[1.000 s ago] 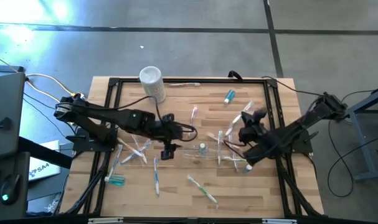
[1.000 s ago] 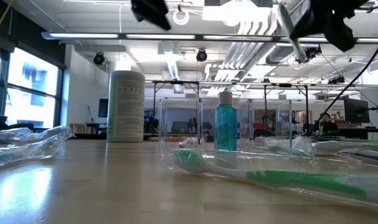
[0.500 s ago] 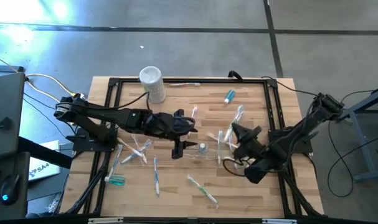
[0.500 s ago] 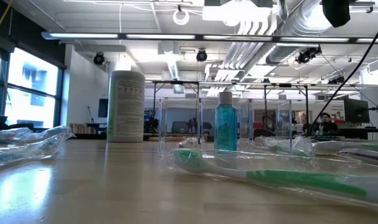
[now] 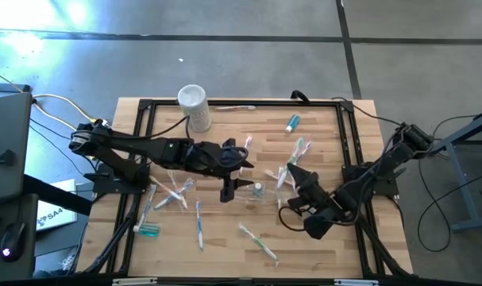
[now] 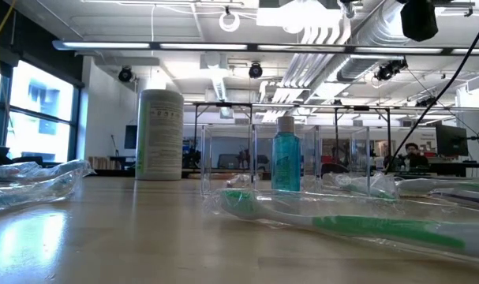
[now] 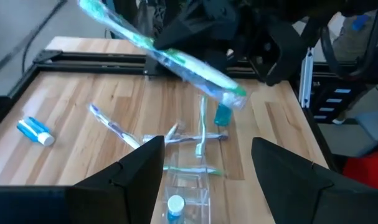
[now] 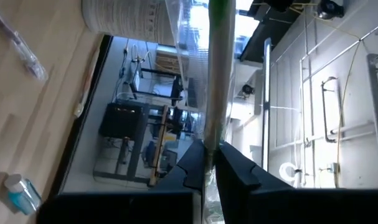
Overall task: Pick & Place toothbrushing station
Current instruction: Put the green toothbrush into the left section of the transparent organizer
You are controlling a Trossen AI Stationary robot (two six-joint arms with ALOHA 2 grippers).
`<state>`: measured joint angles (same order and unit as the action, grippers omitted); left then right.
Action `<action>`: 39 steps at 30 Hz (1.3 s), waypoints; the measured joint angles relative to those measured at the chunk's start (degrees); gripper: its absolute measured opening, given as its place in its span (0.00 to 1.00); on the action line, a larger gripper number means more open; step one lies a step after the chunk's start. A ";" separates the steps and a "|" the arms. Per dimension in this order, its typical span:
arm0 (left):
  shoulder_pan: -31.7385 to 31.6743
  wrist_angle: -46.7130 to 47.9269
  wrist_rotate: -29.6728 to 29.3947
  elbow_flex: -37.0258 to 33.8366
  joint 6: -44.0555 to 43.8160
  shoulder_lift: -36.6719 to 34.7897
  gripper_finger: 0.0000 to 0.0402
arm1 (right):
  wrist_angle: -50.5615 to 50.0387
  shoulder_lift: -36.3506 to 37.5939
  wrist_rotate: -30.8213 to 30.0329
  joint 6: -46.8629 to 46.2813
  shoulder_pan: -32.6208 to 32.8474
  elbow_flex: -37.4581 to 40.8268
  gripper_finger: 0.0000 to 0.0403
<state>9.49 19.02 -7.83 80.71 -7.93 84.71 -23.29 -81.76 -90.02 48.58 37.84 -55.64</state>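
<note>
Toothbrushes (image 5: 199, 224) lay scattered over my bench (image 5: 328, 246), around the clear cup (image 5: 259, 191) standing mid-bench with a small teal bottle inside. I saw the white cylinder (image 5: 193, 106) at the far-left corner. My left tool (image 5: 239, 176) hovered beside the cup, fingers spread and empty. My right tool (image 5: 291, 172) was clenched on 1 wrapped green toothbrush (image 8: 217, 68), lifted off the bench.

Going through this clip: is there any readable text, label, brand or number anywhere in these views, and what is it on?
None can be read.
White cylinder: green print on its side, too blurred to read.
Teal toothpaste tube: no legible label.
White sheet beside the table: dark lettering, too small to read.
</note>
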 joint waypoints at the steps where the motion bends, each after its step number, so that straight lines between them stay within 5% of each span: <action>1: -0.58 0.20 0.46 0.00 -0.04 0.00 0.58 | 0.00 0.02 -0.02 0.44 -0.28 -0.02 0.03; 13: -3.23 1.70 1.79 0.00 -1.35 0.00 0.58 | 0.00 0.07 0.48 3.28 -6.89 -0.02 0.03; 21: -3.23 2.18 3.88 0.00 -1.37 0.00 0.58 | 13.55 0.09 8.28 22.50 -12.47 -0.04 0.03; 29: -4.23 4.18 3.88 -0.02 -1.56 -1.05 0.58 | 27.34 0.11 20.81 38.81 -11.72 -0.07 0.03; 39: -5.63 3.93 6.78 0.04 -2.85 -7.14 0.58 | 40.87 0.11 27.70 55.46 -10.70 -0.07 0.03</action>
<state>3.86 22.95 -1.05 80.75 -10.78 77.57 17.58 -81.65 -62.31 104.04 27.14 -55.70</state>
